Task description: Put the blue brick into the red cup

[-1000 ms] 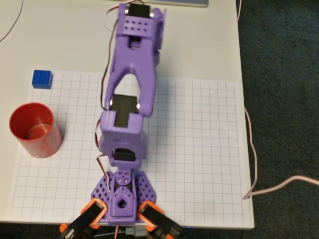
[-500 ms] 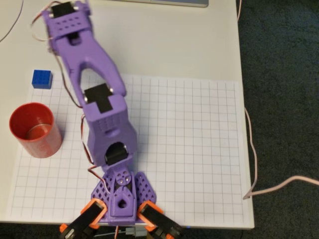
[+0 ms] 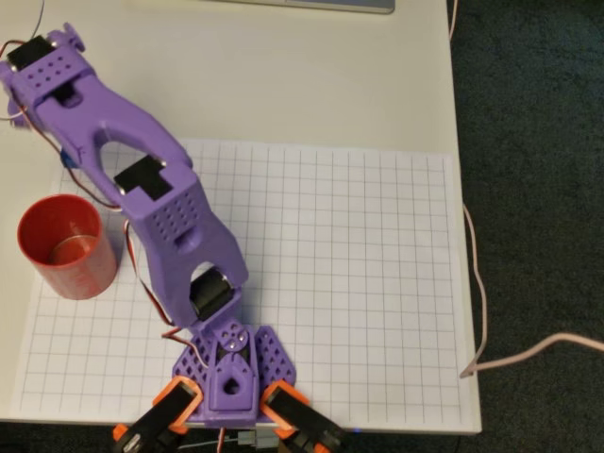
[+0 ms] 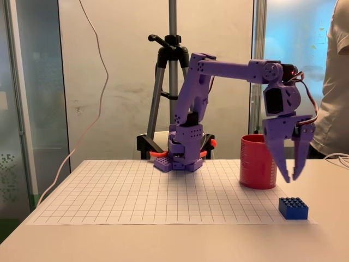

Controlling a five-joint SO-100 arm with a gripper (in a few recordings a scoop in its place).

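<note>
In the fixed view the purple arm (image 4: 218, 71) is reaching out to the right of the frame from its base (image 4: 180, 158) at the middle, with the forearm running level and the wrist bending down. The gripper (image 4: 289, 177) is hanging with its tips pointing down, clear of the table, and its two fingers (image 4: 277, 153) are standing shut with nothing between them. The blue brick (image 4: 293, 208) is sitting flat on the white grid mat (image 4: 136, 196) at the lower right of that frame, studs up, just below the fingertips and apart from them. The red cup (image 4: 258, 161) is standing upright on the mat behind the gripper, to the left of the brick and near it.

In the overhead view the arm (image 3: 142, 189) is stretching from the base at the bottom middle toward the upper left corner, covering the brick except for a sliver of blue (image 3: 66, 157) at its left edge. The red cup (image 3: 66, 245) is showing at the left side, mouth open and empty, near the mat's left border. A person's sleeve (image 4: 335, 82) is showing at the right edge of the fixed view, beside a tripod (image 4: 172, 65) standing behind the table
</note>
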